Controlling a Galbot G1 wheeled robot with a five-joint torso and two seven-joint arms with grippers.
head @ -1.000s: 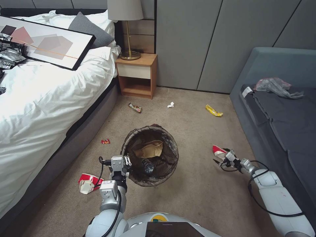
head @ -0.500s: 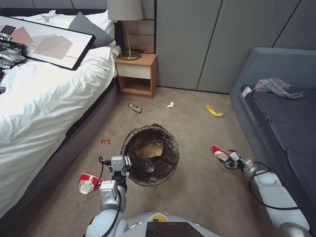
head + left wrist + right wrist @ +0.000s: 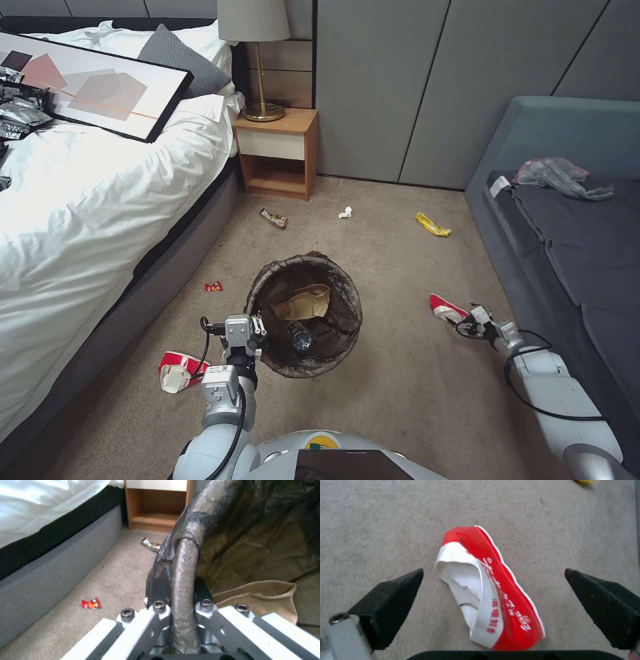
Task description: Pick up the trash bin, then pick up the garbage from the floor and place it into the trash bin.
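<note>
Right hand (image 3: 493, 597) has dropped to the red-and-white wrapper (image 3: 493, 590)
Fingers spread, straddling it, not yet pinching; left hand (image 3: 181, 605) clamps the trash bin (image 3: 303, 313) rim

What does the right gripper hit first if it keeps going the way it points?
Likely the red-and-white wrapper on the carpet: it lies between the open fingers of the right gripper, dead ahead. How far off it still is, I can't tell.
</note>
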